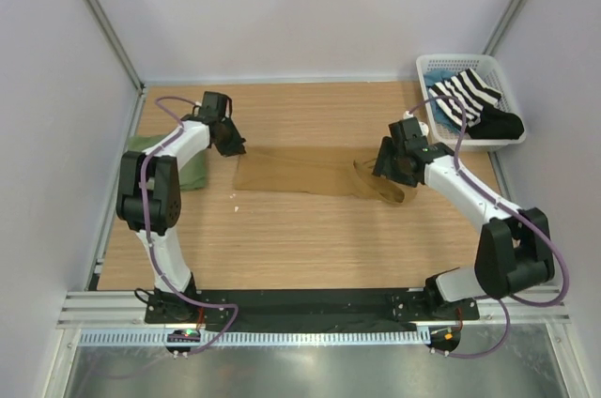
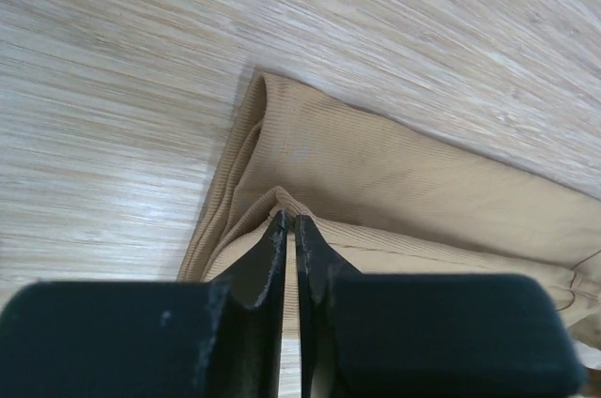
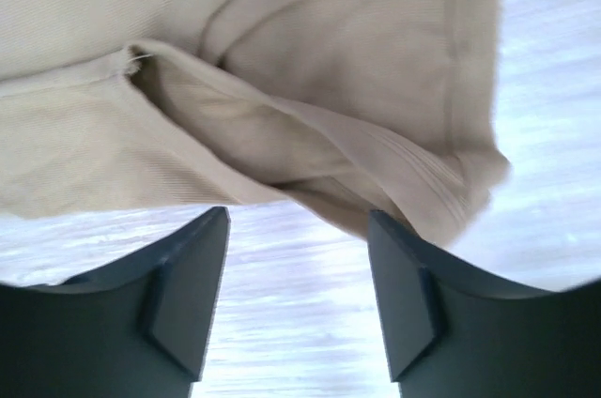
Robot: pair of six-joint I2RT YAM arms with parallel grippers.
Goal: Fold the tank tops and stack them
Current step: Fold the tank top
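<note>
The tan top (image 1: 291,176) is lying stretched in a long band across the tabletop (image 1: 300,248), running from the left jaws to the right jaws. The green top (image 1: 192,171) is sitting as a compact pad well outside the left jaws, by the tabletop's edge and partly under that arm. It looks already folded, so the step in hand appears to be the folding of the tan one.

The left jaws are pressing together on a raised ridge of cloth at the tan top's near corner. Only a hairline is showing between them, and the ribbed fabric is peaking right at their tips. The rest of the garment is spreading away ahead of them, flat on the wood.

The right jaws are standing wide apart and gripping nothing. Just beyond their tips the tan top's other end is lying rumpled, with a folded-over hem and an open pocket of fabric. Whether a tip is brushing the cloth cannot be told.

The next move probably calls for the right jaws to come down and close on that bunched end. Both ends could then be carried over together for an even fold. The loose layers there are looking easy to catch singly, which would leave the fold lopsided. Once folded, the tan top is going onto the green one.
</note>
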